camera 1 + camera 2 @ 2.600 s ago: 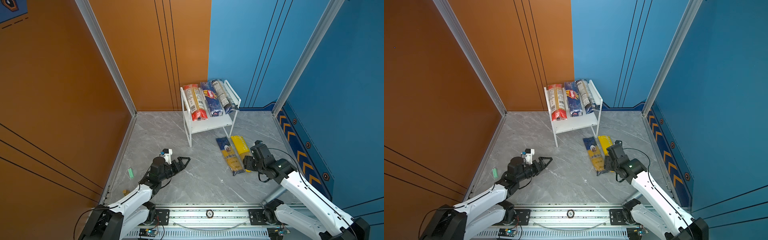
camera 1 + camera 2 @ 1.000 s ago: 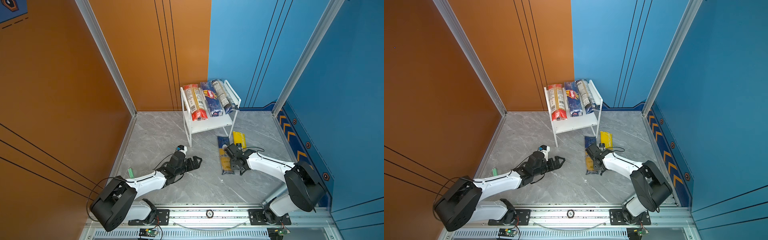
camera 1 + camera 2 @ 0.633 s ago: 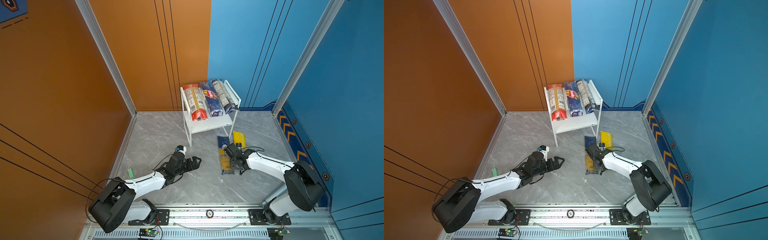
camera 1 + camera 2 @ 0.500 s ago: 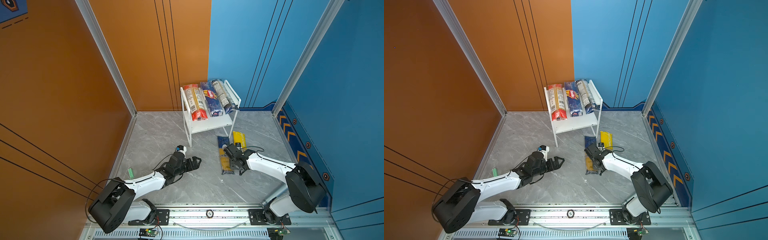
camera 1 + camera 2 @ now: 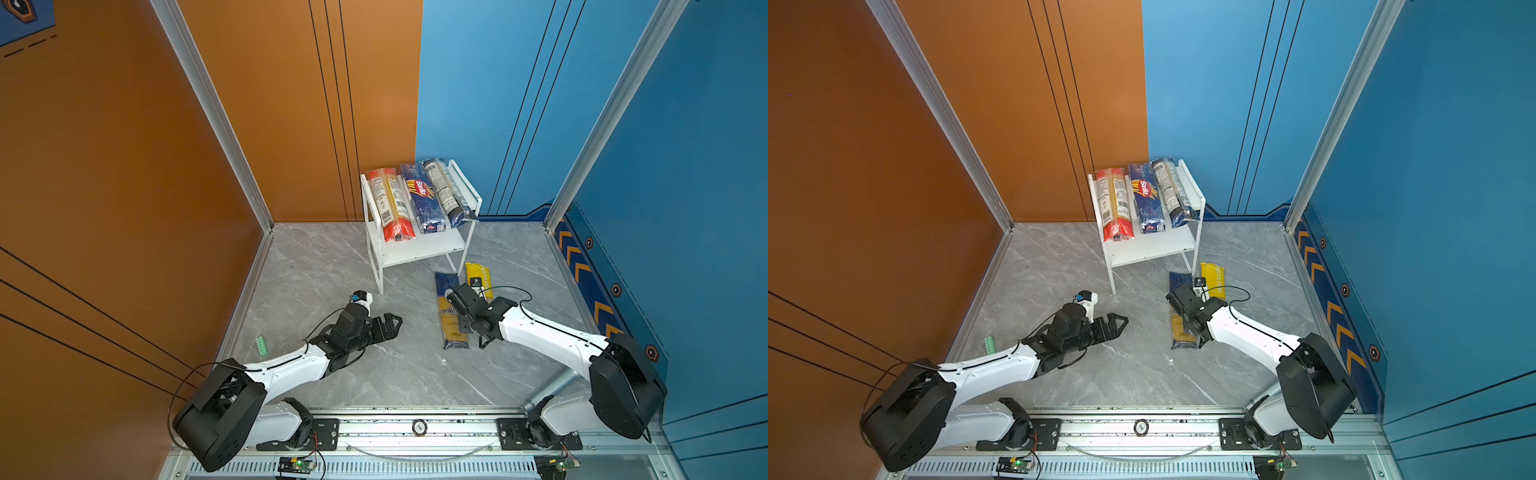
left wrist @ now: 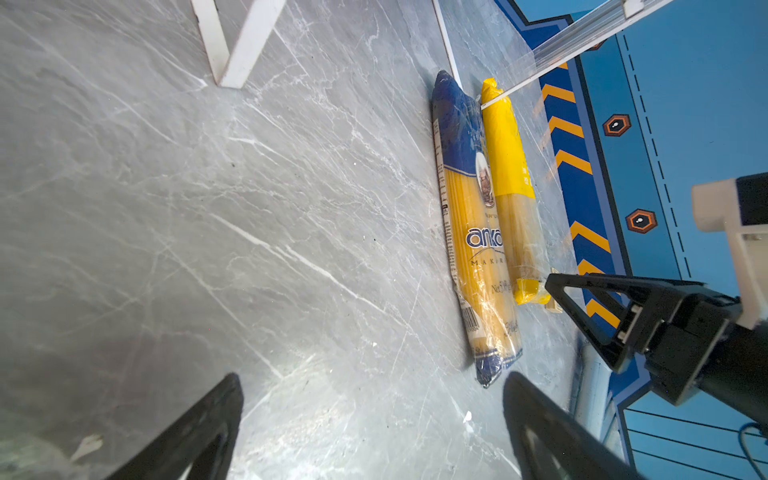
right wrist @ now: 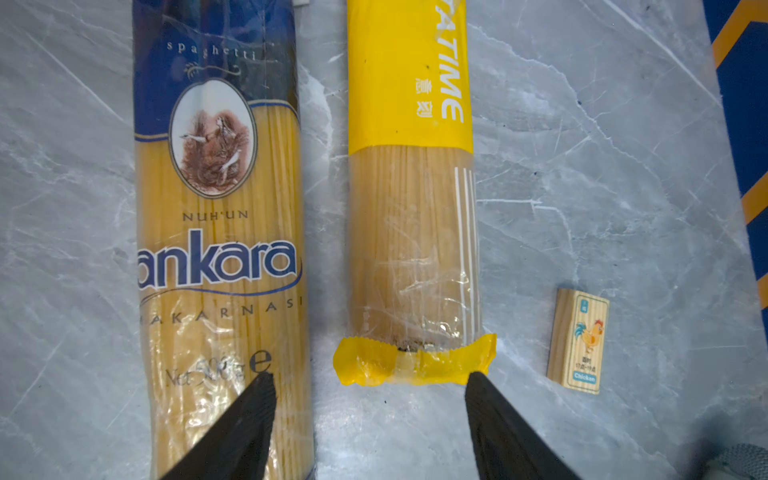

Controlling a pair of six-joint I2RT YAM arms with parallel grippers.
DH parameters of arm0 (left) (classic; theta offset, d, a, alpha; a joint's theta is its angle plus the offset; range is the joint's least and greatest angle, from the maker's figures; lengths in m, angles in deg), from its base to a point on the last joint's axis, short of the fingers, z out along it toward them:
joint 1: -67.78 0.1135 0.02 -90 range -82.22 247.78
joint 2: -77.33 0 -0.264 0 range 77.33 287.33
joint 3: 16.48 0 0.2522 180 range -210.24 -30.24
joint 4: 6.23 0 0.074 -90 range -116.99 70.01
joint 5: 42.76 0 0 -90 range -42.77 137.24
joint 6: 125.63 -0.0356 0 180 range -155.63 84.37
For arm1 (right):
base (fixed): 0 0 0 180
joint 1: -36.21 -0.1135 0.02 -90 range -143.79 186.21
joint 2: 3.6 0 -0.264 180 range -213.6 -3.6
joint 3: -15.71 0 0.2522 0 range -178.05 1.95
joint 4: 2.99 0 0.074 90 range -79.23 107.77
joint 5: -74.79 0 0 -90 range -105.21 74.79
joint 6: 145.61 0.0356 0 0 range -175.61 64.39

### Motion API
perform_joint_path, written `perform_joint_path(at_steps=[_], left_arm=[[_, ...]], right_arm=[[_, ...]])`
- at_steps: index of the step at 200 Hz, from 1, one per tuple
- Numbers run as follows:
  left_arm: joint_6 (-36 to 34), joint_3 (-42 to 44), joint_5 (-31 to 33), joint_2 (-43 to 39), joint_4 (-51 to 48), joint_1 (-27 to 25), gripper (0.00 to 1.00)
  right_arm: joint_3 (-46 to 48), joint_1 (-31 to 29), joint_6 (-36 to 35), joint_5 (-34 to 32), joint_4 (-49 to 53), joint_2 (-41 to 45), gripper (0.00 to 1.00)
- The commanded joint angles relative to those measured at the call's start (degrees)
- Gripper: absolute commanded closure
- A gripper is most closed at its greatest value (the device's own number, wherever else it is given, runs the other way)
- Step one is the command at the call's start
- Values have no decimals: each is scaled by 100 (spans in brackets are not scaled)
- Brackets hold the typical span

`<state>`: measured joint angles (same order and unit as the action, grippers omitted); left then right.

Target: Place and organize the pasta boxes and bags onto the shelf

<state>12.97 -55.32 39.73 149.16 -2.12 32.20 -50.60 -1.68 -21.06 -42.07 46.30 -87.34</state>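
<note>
While left arm [image 5: 286, 368] stretches low, jaws spread | right arm [image 5: 548, 336] over yellow pack [image 7: 411, 228], jaws spread

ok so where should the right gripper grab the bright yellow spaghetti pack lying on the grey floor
Probably grip the bright yellow spaghetti pack across its narrow width, on the clear stretch by the crimped end, from straight above, since it lies flat. One finger must drop into the slim gap beside the blue-yellow portrait pack; the open right gripper has a finger over that pack.

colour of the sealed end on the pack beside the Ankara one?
Bright yellow sealed end, crimped edge; shows best in the right wrist view.
</note>
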Motion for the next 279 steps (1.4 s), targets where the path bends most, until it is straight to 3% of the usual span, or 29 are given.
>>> perform_joint_path(at_steps=[1,90,142,236,279], left_arm=[[-189,73,78,-177,-221,-2,2],[-271,57,162,-386,-499,37,2],[-272,47,125,-337,-502,59,2],[-342,173,231,-512,-500,44,2],[-829,17,391,-473,-494,-316,2]], right_arm=[[-257,81,-210,-299,199,-247,29],[-668,243,-549,-435,170,-1205,29],[-616,128,-883,13,-249,-1439,30],[-732,-386,-1033,423,-538,-1610,30],[-596,-317,-1059,646,-573,-1182,30]])
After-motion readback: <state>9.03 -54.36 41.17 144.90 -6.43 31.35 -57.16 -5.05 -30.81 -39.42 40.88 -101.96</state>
